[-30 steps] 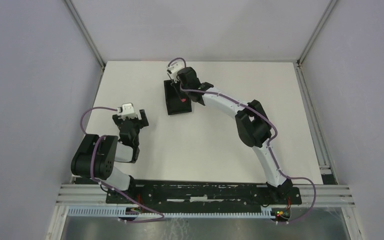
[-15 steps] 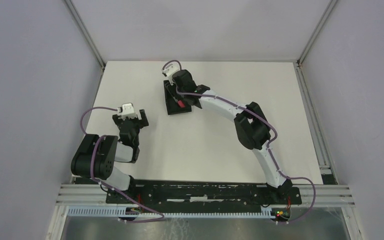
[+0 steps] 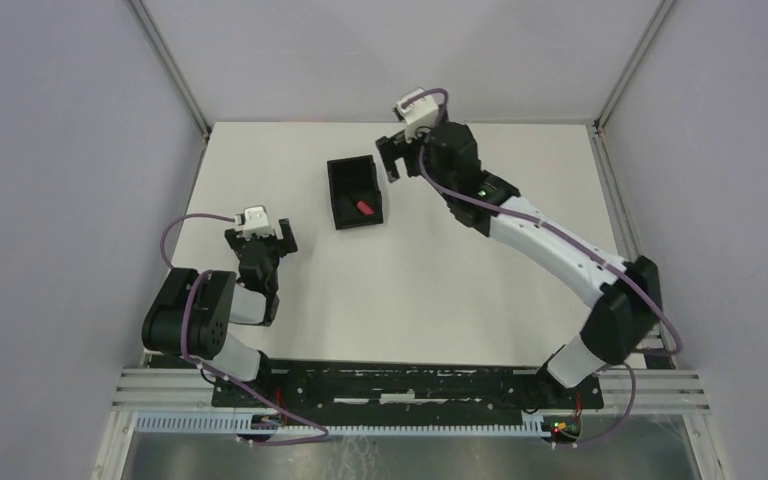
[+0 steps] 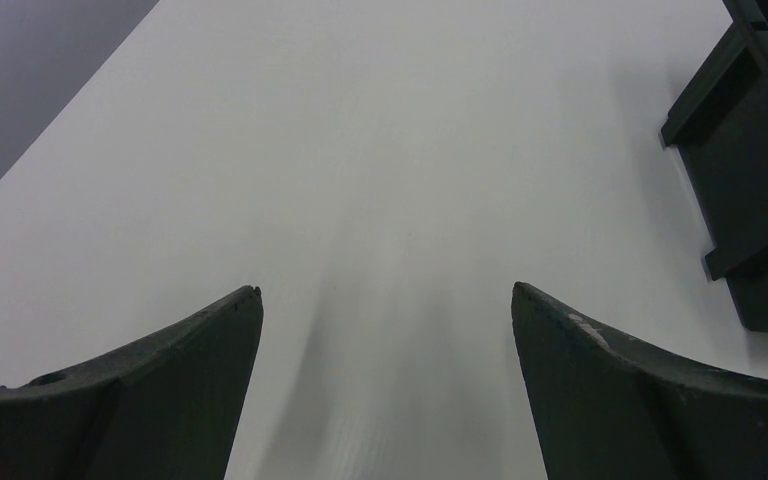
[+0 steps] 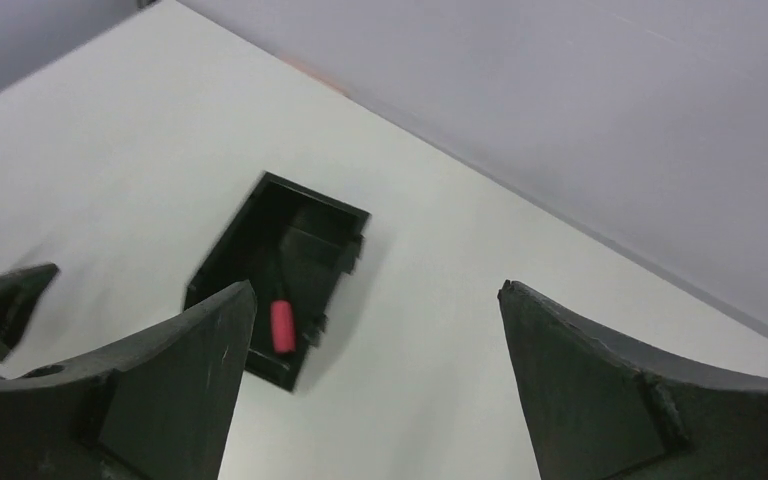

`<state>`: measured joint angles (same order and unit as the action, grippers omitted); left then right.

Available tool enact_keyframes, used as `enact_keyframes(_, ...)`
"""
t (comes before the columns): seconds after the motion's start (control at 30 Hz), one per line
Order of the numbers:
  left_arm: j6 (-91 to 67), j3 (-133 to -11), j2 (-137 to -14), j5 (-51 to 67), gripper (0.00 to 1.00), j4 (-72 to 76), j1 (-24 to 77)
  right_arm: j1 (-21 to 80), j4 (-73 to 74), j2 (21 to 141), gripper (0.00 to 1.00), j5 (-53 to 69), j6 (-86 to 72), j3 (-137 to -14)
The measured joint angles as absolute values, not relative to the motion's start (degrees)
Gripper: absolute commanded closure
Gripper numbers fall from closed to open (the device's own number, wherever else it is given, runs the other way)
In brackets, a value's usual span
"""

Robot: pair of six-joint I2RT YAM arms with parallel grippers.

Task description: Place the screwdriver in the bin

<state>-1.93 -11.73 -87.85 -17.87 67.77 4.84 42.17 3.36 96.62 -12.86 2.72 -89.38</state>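
Note:
The black bin stands on the white table at back centre. In it lies the screwdriver, its red handle near the bin's front right corner. My right gripper hovers just right of the bin's far end, open and empty. The right wrist view looks down on the bin and the red screwdriver inside it, left of the open right gripper. My left gripper rests open and empty at the near left; in its wrist view the left gripper frames bare table.
The bin's ribbed outer wall shows at the right edge of the left wrist view. Grey enclosure walls with metal corner posts surround the table. A fingertip of the left gripper shows at the left edge of the right wrist view.
My right gripper opened over the bin and let go of the screwdriver, which now lies in the bin. It then rose and drew back to the right. The left arm stayed still.

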Motion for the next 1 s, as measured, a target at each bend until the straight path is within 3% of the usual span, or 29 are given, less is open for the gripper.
enact_keyframes(0.17, -1.9, -11.7, -87.9, -17.9, 0.00, 67.8, 4.8, 37.8, -3.9, 79.6, 0.02, -16.8, 4.5, -66.5)
enact_keyframes(0.37, -1.9, -11.7, -87.9, -17.8, 0.00, 67.8, 4.8, 32.1, -6.9, 68.3, 0.02, -19.9, 4.3, -44.1)
enact_keyframes(0.7, -1.9, -11.7, -87.9, -17.8, 0.00, 67.7, 4.8, 28.6, -9.6, 56.4, 0.02, -23.7, 2.3, -28.5)
enact_keyframes(1.0, -1.9, -11.7, -87.9, -17.8, 0.00, 67.8, 4.8, 28.4, -11.6, 55.3, 0.02, -25.5, -0.5, -20.0)
